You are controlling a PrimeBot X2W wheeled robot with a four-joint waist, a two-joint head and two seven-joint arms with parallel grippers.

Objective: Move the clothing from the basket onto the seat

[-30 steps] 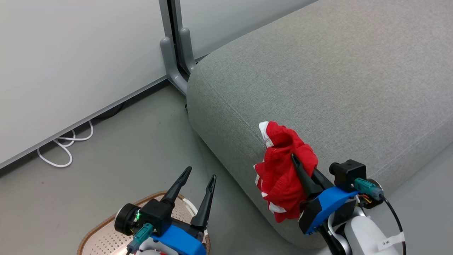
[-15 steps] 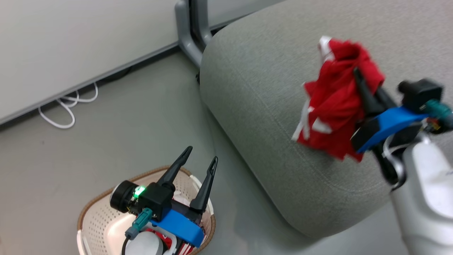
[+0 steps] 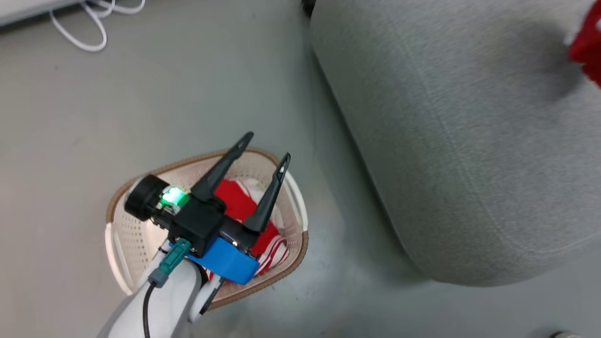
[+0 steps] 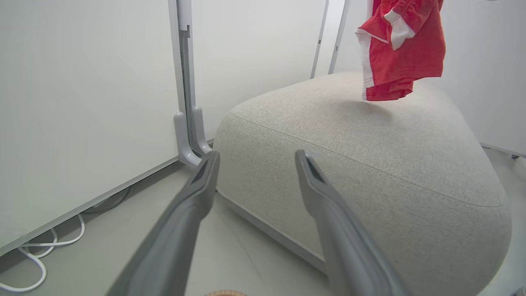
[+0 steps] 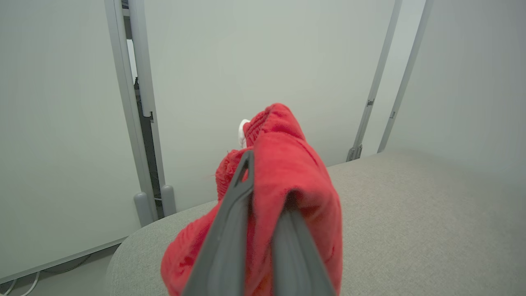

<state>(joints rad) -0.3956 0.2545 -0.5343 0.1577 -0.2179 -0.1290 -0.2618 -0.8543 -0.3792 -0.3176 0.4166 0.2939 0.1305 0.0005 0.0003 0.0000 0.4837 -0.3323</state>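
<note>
Head camera has tipped down over the last second, so most of the picture shift is camera, not things. Real change: the right pincer [image 5: 267, 185] has carried its red garment [image 5: 287, 164] from the front edge of the seat [image 3: 446, 141] to above the seat top. In head view the garment now sits at the far 2 o'clock edge. The right pincer is clamped tight on the fabric, which bunches over both fingers.

In the left wrist view the garment hangs at 1 o'clock, clear of the cushion with a shadow under it, so it is not down yet.

The left pincer [image 3: 267, 146] is spread wide and holds nothing, moving over the basket [image 3: 178, 164] at 7 o'clock in head view. The basket is now fully in frame. A second red garment [image 3: 239, 202] lies inside it, under the left fingers.

Judgement: the first piece looks ready to release onto the seat, and the second is untouched. Less than half done. The soft cloth may cling to the fingers on letting go.
</note>
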